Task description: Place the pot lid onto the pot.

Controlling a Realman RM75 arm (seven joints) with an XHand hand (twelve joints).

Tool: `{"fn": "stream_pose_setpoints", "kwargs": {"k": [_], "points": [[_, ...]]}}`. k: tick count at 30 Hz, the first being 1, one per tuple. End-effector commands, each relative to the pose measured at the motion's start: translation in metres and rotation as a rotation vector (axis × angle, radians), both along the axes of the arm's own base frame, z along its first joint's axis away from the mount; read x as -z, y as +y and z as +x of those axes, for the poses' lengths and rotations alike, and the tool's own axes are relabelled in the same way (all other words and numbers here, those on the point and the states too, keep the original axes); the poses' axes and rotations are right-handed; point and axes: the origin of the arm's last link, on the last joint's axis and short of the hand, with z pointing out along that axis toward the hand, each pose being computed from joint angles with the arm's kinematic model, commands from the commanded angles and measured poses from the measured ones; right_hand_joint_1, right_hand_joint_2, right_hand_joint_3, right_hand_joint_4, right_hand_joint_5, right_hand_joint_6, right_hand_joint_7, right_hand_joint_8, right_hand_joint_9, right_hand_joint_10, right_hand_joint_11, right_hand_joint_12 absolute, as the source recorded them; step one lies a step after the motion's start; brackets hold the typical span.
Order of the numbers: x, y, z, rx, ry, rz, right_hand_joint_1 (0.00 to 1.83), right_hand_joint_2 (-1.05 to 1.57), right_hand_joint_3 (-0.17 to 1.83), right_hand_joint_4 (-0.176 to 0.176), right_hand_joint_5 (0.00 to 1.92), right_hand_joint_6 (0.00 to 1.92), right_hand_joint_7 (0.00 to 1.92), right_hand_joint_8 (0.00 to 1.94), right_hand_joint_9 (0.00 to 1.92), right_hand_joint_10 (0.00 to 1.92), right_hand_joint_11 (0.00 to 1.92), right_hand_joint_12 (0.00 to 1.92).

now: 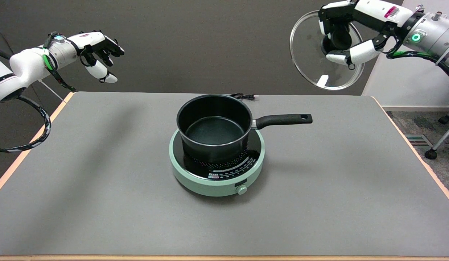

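Observation:
A black pot (213, 127) with a long black handle pointing right stands open on a pale green induction cooker (217, 177) in the middle of the table. My right hand (349, 34) is high in the air at the upper right, well above and to the right of the pot. It grips the black knob of a round glass pot lid (309, 54), which is tilted almost on edge with its underside facing away from me. The pot is empty inside.
The grey table (101, 188) has orange-trimmed edges at left and right. A black cable (242, 96) lies behind the pot at the far edge. The idle left hand (99, 54) hangs in the air at the upper left. Chair castors (431, 154) stand on the floor at right.

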Motion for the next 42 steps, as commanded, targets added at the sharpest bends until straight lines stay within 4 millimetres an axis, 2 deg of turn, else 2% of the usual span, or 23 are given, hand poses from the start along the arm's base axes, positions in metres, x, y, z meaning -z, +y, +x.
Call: {"fn": "stream_pose_setpoints", "kwargs": {"k": [1,11,23,30,33,37,42], "points": [[0.043,-0.03,0.005,-0.002,0.017,0.118,1.33,0.81,1.01,0.134,0.47,1.8,0.75,1.77,0.75,1.92,0.51,1.92],[0.093,-0.051,0.011,0.002,0.045,0.244,1.33,0.8,1.01,0.133,0.47,1.79,0.75,1.77,0.76,1.92,0.51,1.92],[0.145,-0.076,0.016,0.006,0.068,0.37,1.34,0.79,1.03,0.141,0.48,1.8,0.76,1.77,0.76,1.92,0.53,1.92],[0.16,-0.085,0.012,0.029,0.087,0.408,1.34,0.79,1.03,0.142,0.48,1.8,0.76,1.77,0.76,1.92,0.53,1.92],[0.166,-0.086,0.007,0.044,0.097,0.422,1.34,0.79,1.03,0.143,0.48,1.8,0.76,1.77,0.77,1.92,0.53,1.92],[0.176,-0.09,-0.013,0.11,0.098,0.442,1.34,0.79,1.03,0.143,0.48,1.8,0.76,1.77,0.77,1.92,0.53,1.92],[0.177,-0.095,-0.031,0.182,0.073,0.445,1.34,0.79,1.03,0.142,0.48,1.8,0.76,1.77,0.77,1.92,0.54,1.92]]}}
